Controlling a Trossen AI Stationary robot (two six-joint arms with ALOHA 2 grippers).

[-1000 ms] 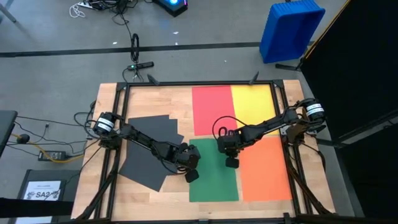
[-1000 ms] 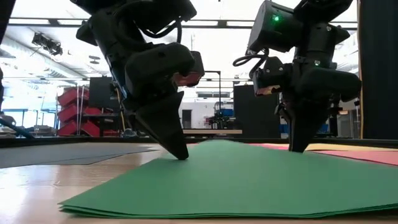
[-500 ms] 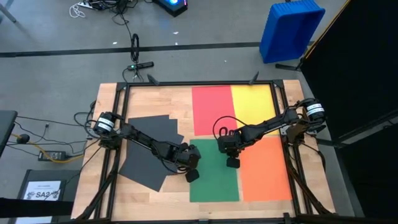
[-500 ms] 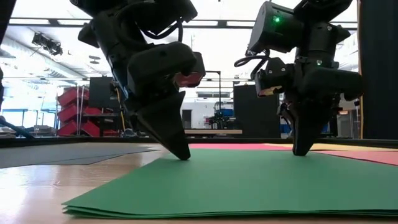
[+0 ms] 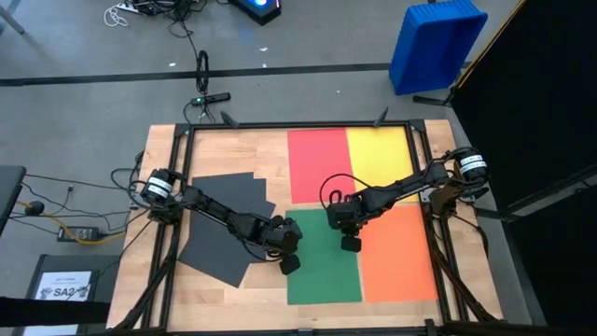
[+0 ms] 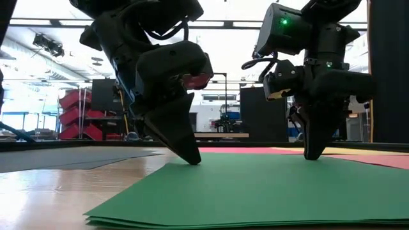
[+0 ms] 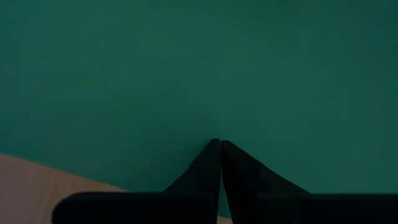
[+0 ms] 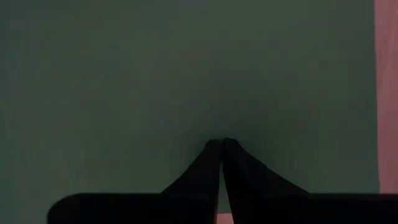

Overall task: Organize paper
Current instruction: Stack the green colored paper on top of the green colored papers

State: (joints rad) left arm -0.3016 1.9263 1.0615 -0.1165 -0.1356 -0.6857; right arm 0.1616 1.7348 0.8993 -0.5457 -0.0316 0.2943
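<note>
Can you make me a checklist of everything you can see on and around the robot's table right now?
Surface: wooden table, framed by dark rails.
Job's things: green paper stack at the front; orange paper beside it; red paper and yellow paper behind; dark grey paper sheets overlapping crookedly on the left.
Clutter: nothing seen on the table.
Grippers: left tool shut, tip pressed on the green stack's left edge; right tool shut, tip on its far right part.
Cables: a wire loop on the right arm; floor cables left of the table.
Surroundings: blue bin on the floor, white SA2 sheet.
</note>
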